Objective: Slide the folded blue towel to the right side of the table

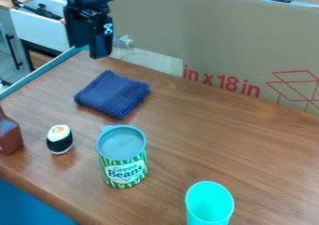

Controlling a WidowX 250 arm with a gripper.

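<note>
Jaws of the black gripper hang over the back edge of a wooden table, pointing down at the surface; whether they are open or closed cannot be told at this angle, nor can any object be made out between them. Just behind stands a cardboard panel, its upright face apparently serving as a screen along the table's back edge.

Nearest on the tabletop, below the jaws and a little toward the camera, lies a dark blue cloth, folded into a thick pad, which probably helps it lie flat and compact. Farther toward the camera and slightly left of the jaws, a sushi roll stands on end, its black wrap around the lower part and its rice top facing up. At about that distance, slightly to the right, a green-and-white can stands upright with its blue-grey top uppermost, its flat base likely keeping it steady.

Out to the left of the jaws, also closer to the camera, a brown bottle stands partly cut off by the frame. Farthest from them, toward the camera and well to the right, a turquoise cup stands mouth up, seemingly resting on its base.
</note>
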